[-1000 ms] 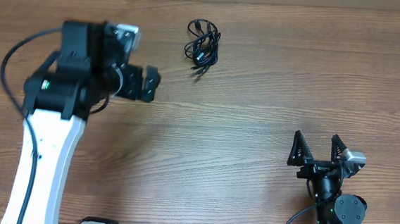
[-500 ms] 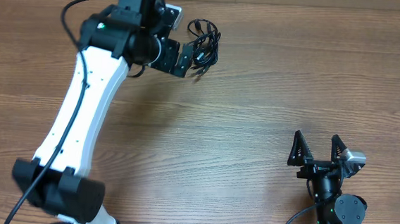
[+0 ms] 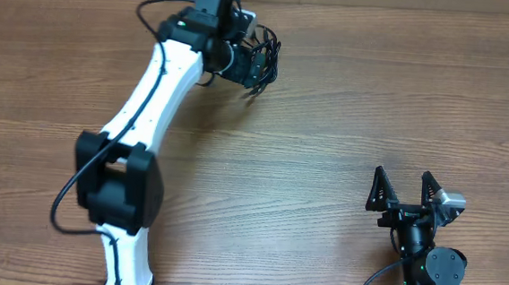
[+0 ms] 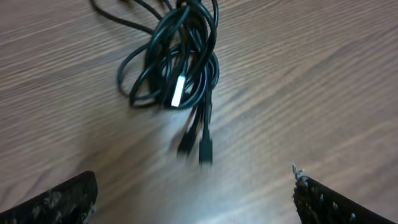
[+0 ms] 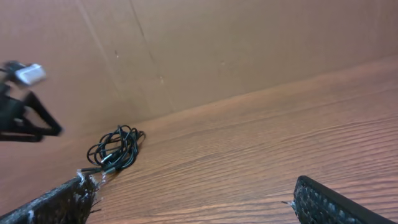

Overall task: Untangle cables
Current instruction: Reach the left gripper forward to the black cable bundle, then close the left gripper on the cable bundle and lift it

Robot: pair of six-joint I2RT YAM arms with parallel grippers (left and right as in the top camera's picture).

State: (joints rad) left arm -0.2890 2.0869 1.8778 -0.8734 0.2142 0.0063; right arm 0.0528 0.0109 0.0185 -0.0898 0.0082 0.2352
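Observation:
The cables (image 3: 266,59) lie in one small black tangle at the far middle of the wooden table, with plug ends pointing toward me. My left gripper (image 3: 247,67) hangs open right at the tangle's near-left side. In the left wrist view the cables (image 4: 177,68) lie just ahead of the open left gripper (image 4: 196,202), whose fingers are wide apart and empty. My right gripper (image 3: 404,191) stands open at the near right, far from the tangle. In the right wrist view the cables (image 5: 115,152) show far off to the left of the open right gripper (image 5: 196,205).
The left arm's white link (image 3: 150,99) stretches diagonally across the left half of the table (image 3: 346,122). A brown cardboard wall (image 5: 217,50) closes off the table's far edge. The left arm's wrist (image 5: 18,99) shows in the right wrist view.
The left arm has swung from the far left across to the cables and its open gripper now hangs at the tangle. The right arm has not moved.

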